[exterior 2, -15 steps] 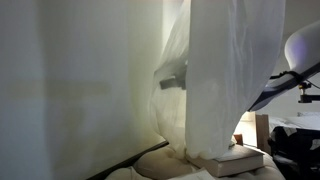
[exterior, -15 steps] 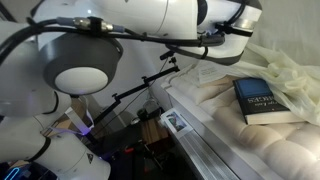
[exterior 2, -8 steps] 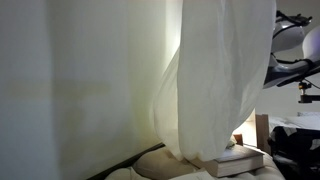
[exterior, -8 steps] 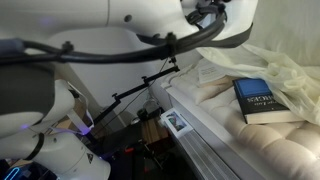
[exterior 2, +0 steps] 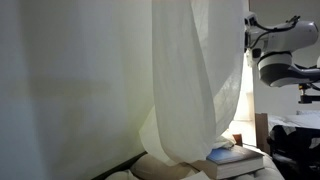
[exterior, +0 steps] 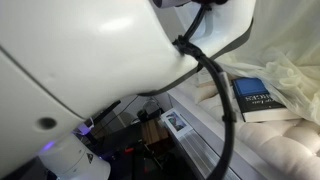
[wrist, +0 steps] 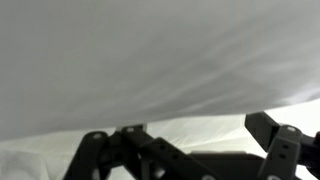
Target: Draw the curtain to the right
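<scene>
Curtain cloth fills the top of the wrist view, pale and smooth, close above the gripper. The two dark fingers are spread wide apart. Nothing sits between them, and they are not pinching the cloth. I cannot tell if a tip brushes it.

Further out, in an exterior view, the curtain hangs down in long soft folds in front of a plain wall. Its bottom end bunches up on a cream cushion, next to a dark-blue book. The robot arm is up high, just beside the curtain's edge. In an exterior view the big white arm blocks most of the picture. Past it, the book lies flat on the ribbed cushion, with crumpled curtain just behind it.

To do this step well, I think the fingers should go around a good bunch of cloth near the edge and close softly. The cloth is thin and may slip out of a small pinch. Then the arm should pull to the right slowly and stay high, so the bottom end does not drag the book along.
</scene>
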Robot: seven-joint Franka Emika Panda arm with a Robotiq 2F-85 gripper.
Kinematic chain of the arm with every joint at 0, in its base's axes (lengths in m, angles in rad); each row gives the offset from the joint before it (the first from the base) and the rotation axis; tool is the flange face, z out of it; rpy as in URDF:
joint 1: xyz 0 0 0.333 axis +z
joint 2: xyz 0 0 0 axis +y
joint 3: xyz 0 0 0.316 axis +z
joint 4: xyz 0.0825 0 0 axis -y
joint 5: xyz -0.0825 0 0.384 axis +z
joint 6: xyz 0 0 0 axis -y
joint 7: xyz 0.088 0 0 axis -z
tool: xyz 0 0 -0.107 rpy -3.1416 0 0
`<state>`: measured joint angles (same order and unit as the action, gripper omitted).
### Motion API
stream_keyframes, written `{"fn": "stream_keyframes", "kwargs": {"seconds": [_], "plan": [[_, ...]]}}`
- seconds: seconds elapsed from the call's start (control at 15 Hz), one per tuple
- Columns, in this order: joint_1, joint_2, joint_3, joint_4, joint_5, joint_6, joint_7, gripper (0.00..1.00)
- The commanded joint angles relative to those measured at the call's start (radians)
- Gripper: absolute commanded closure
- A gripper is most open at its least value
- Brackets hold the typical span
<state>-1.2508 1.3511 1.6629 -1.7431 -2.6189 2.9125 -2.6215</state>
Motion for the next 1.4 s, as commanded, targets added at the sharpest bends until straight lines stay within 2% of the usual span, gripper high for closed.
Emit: {"fn": "stream_keyframes", "kwargs": {"seconds": [0.0, 0.2, 0.27, 0.53, 0.73, 0.93, 1.2, 1.33], "plan": [[-0.001, -0.049, -0.056, -0.077, 0.000, -0.210, 0.000, 0.00], [0.043, -0.089, -0.141, -0.113, 0.011, -0.352, 0.000, 0.00], [0.064, -0.222, -0.221, -0.102, 0.030, -0.338, 0.109, 0.00], [0.130, -0.347, -0.347, -0.146, 0.208, -0.387, 0.040, 0.00], [0.159, -0.474, -0.428, -0.204, 0.359, -0.369, 0.015, 0.00], [0.174, -0.608, -0.493, -0.296, 0.463, -0.346, 0.014, 0.00], [0.202, -0.781, -0.566, -0.444, 0.557, -0.279, 0.012, 0.00], [0.235, -0.865, -0.619, -0.508, 0.574, -0.199, 0.012, 0.00]]}}
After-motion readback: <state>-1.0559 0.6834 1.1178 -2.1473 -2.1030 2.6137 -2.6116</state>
